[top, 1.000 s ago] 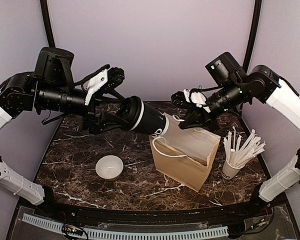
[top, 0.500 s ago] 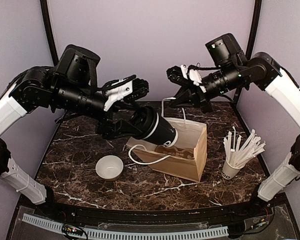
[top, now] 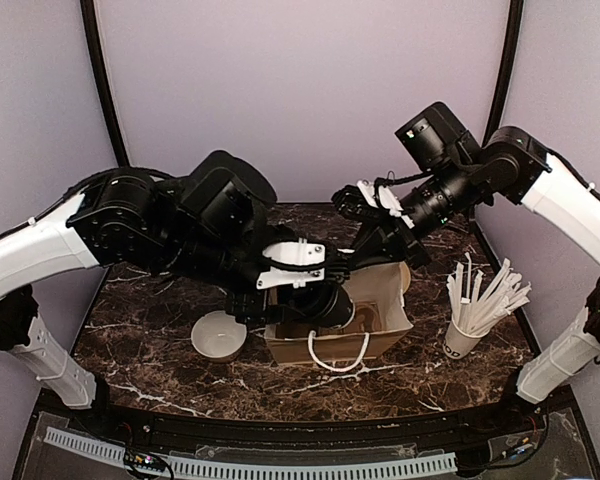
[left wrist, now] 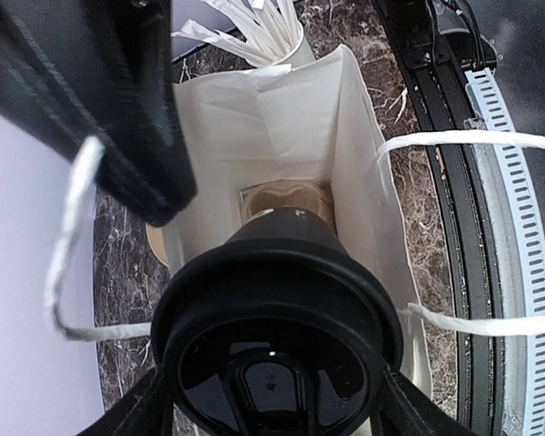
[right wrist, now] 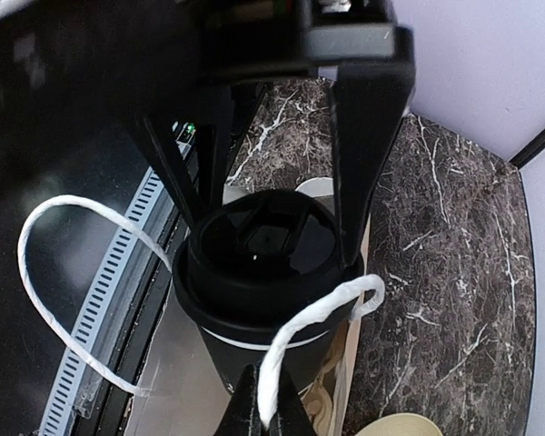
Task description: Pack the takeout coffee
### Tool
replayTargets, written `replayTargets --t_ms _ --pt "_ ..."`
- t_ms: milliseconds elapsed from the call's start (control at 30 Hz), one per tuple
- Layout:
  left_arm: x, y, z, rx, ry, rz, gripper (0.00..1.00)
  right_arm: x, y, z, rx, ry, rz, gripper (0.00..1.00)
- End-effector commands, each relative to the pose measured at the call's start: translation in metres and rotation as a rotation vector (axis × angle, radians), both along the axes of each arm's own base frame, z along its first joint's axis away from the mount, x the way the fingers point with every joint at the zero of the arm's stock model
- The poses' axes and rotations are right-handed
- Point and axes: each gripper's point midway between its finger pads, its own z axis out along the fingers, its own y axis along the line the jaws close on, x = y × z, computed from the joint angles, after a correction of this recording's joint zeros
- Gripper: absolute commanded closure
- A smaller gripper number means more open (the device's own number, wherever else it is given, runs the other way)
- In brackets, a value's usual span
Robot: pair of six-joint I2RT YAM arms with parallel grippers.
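The takeout coffee [top: 332, 304], a black cup with a black lid [left wrist: 277, 336], hangs tilted in the open mouth of a brown paper bag [top: 392, 322]. My left gripper [top: 318, 292] is shut on the cup's lid, one finger [right wrist: 368, 136] on each side. In the left wrist view the cup is above the bag's pale inside [left wrist: 282, 127]. My right gripper [right wrist: 263, 411] is shut on the bag's white twine handle [right wrist: 318, 318] and holds the far side of the bag up. It shows above the bag in the top view [top: 370, 228].
A wide white bowl [top: 219, 334] sits left of the bag. A white cup of straws [top: 475, 310] stands to its right. A pale round disc [right wrist: 409, 425] lies behind the bag. The bag's second handle [top: 340, 352] hangs down its front. The table's black front rail [left wrist: 454, 227] is close.
My left arm has swung right and down, bringing the cup from above the bag's left edge into its mouth. The bag has turned upright. My right gripper has moved sideways a little with the handle.
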Motion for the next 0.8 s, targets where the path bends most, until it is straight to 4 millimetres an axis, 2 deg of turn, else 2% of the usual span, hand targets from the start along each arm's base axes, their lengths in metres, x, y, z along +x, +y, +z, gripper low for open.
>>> replayTargets --t_ms 0,133,233,367,533,767 --pt "-0.003 -0.002 -0.005 0.058 -0.056 0.033 0.54 0.002 0.001 0.024 0.081 -0.009 -0.073 1.00" --pt "-0.006 -0.008 -0.018 0.115 -0.049 0.111 0.55 0.001 0.003 0.028 0.090 -0.011 -0.074 1.00" --pt "-0.010 -0.011 -0.030 0.166 -0.052 0.167 0.56 -0.013 0.003 0.033 0.103 0.011 -0.030 1.00" --pt "-0.022 -0.017 -0.043 0.220 -0.076 0.197 0.56 -0.033 0.004 0.025 0.102 0.100 0.022 1.00" --pt "-0.036 -0.024 -0.052 0.278 -0.111 0.249 0.58 -0.047 0.002 0.014 0.086 0.148 0.036 1.00" --pt "-0.055 -0.027 -0.077 0.354 -0.179 0.282 0.58 -0.073 -0.012 0.000 0.056 0.172 0.100 1.00"
